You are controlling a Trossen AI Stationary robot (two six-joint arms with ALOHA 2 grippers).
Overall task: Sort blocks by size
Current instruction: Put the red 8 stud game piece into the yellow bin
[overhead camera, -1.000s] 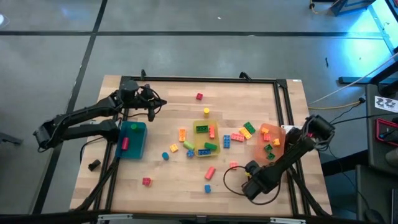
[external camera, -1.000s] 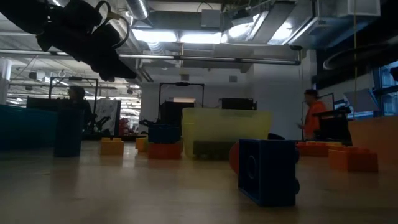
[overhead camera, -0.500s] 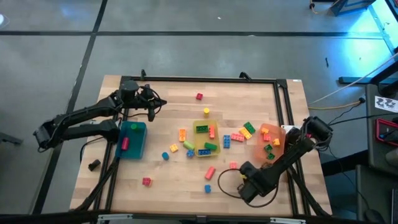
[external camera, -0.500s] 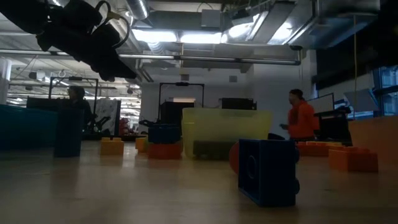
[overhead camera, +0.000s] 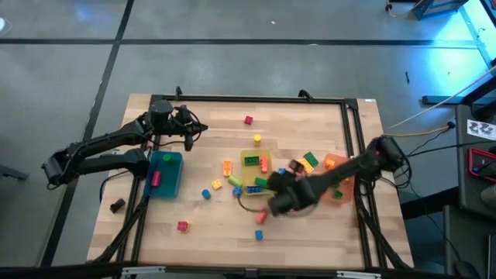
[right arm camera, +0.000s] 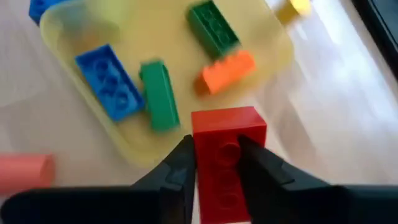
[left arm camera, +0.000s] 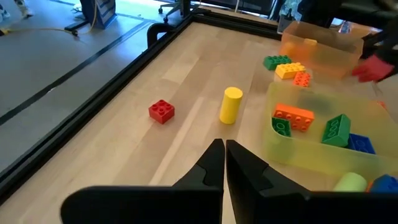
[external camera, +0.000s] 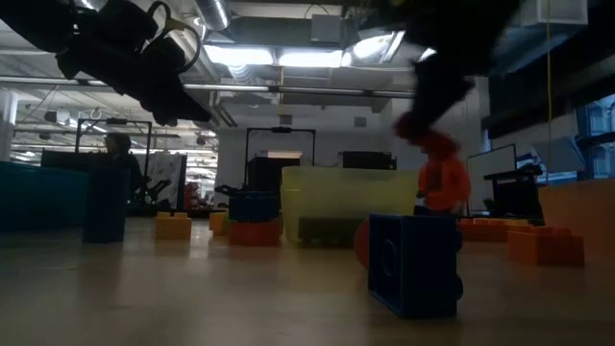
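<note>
My right gripper (overhead camera: 273, 188) hangs over the near right corner of the translucent yellow bin (overhead camera: 246, 172), shut on a red studded brick (right arm camera: 227, 155). The brick also shows blurred in the low view (external camera: 413, 125), high above the table. The bin holds blue, green and orange bricks (right arm camera: 112, 81). My left gripper (left arm camera: 224, 155) is shut and empty, raised above the table's far left (overhead camera: 188, 133), with a red brick (left arm camera: 161, 111) and a yellow cylinder (left arm camera: 231, 104) on the wood in front of it. My right gripper pinches the red brick between its two fingers (right arm camera: 180, 168), one on each long side (right arm camera: 200, 155). The fingers lie along the brick, which has its studs toward the camera. The brick is lifted clear above the bin's edge.
A blue bin (overhead camera: 164, 174) stands at the left and an orange bin (overhead camera: 339, 174) at the right. Loose blocks lie around the yellow bin: orange (overhead camera: 227, 167), blue (overhead camera: 206, 194), pink (overhead camera: 260, 215), red (overhead camera: 182, 225). A person in orange (external camera: 442, 183) is beyond the table.
My right arm has swung fast from the table's near right toward the far left, up to the yellow bin. The person in orange has walked left in the background.
</note>
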